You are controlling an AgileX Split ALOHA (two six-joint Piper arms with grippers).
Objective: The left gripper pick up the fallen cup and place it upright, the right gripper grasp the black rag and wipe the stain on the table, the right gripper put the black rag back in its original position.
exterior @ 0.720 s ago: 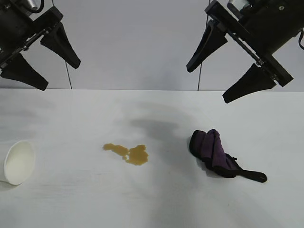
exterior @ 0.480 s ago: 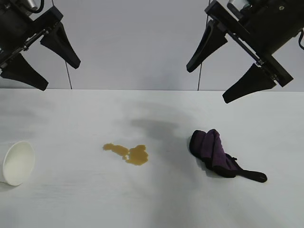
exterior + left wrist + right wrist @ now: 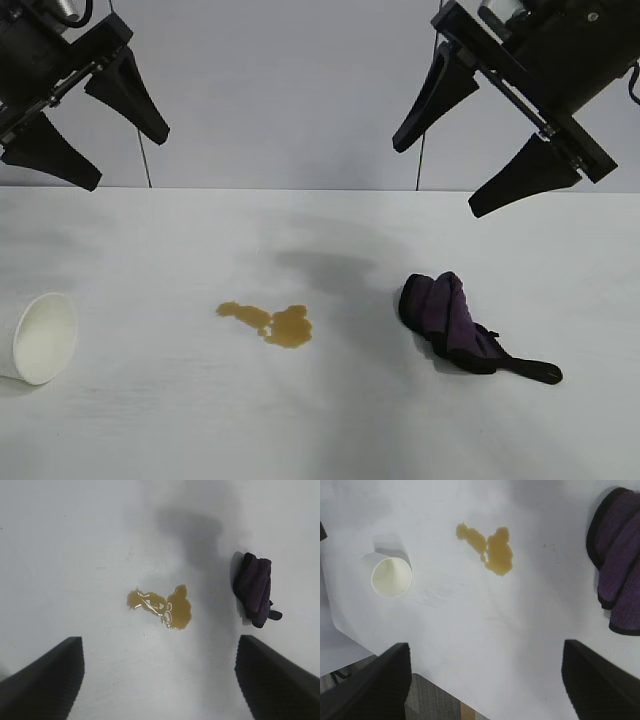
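Nothing on the white desk [image 3: 330, 430] has been handled yet: you are at the opening step, with the cup [image 3: 42, 338] lying on its side at the far left edge, its open mouth turned toward the exterior camera. Your left gripper [image 3: 88, 125] hangs high above that corner, its two fingers spread wide and holding nothing, well apart from the cup below it. The next move, by the look of things, calls for you to bring that gripper down and outward to the cup, straddle its wall or rim with the open fingers, close, then tip it upright on its base. Toward the middle of the desk lies the stain [image 3: 270, 323], an amber puddle of two joined blobs, unwiped. To its right sits the rag [image 3: 450, 323], bunched purple cloth with black edging and a thin black tail trailing away from the stain. Your right gripper [image 3: 470, 135] waits high over the rag, fingers likewise spread wide and empty. The left wrist view frames the stain [image 3: 162, 607] and the rag [image 3: 255, 587] but misses the cup entirely, so you cannot aim the first grasp from it. The right wrist view does catch the cup [image 3: 391, 575], looking into its empty inside, along with the desk's near edge and the floor beyond, which the exterior view does not show.
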